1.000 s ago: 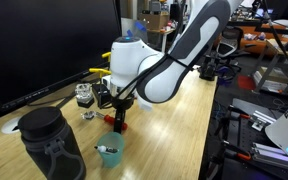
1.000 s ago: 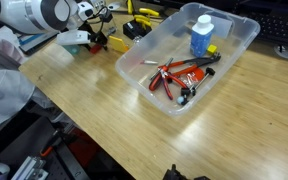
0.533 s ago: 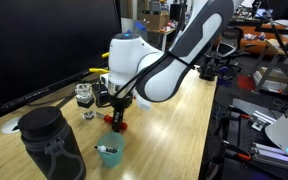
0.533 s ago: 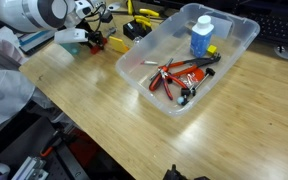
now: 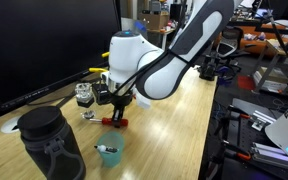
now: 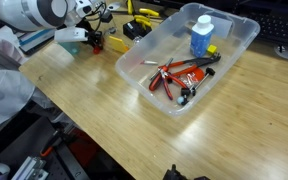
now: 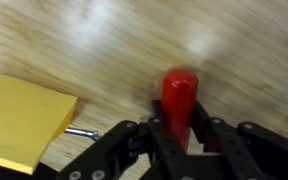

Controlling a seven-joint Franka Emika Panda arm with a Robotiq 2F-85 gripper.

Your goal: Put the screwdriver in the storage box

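A Franka arm's gripper [image 5: 114, 107] clamps the screwdriver [image 5: 115, 121] by its red handle low over a wooden table [image 6: 104, 115], both fingers pressed against the handle's sides. In the wrist view the gripper [image 7: 181, 130] reaches in from the bottom of the frame. The screwdriver [image 7: 179, 95] rises from between the fingers, its long axis running nearly straight up the picture, in line with the fingers. The rounded red butt end points away from the gripper along the tabletop. The dark shaft is hidden behind the fingers, so its tip cannot be seen. In an exterior view the red handle lies nearly flat across the fingertips; whether it touches the wood cannot be told.

A flat yellow block [image 7: 19, 118] lies on the table just beside the gripper, and a teal cup [image 5: 109, 153] stands near the tool, closer to the camera.

In an exterior view the gripper [image 6: 92, 40] works at the far corner of the table, well apart from the storage box [image 6: 169, 50]. The clear plastic bin sits at an angle on the wood, holding a blue bottle [image 6: 201, 37] and a tangle of red-handled tools [image 6: 179, 78]. The screwdriver is outside the box.
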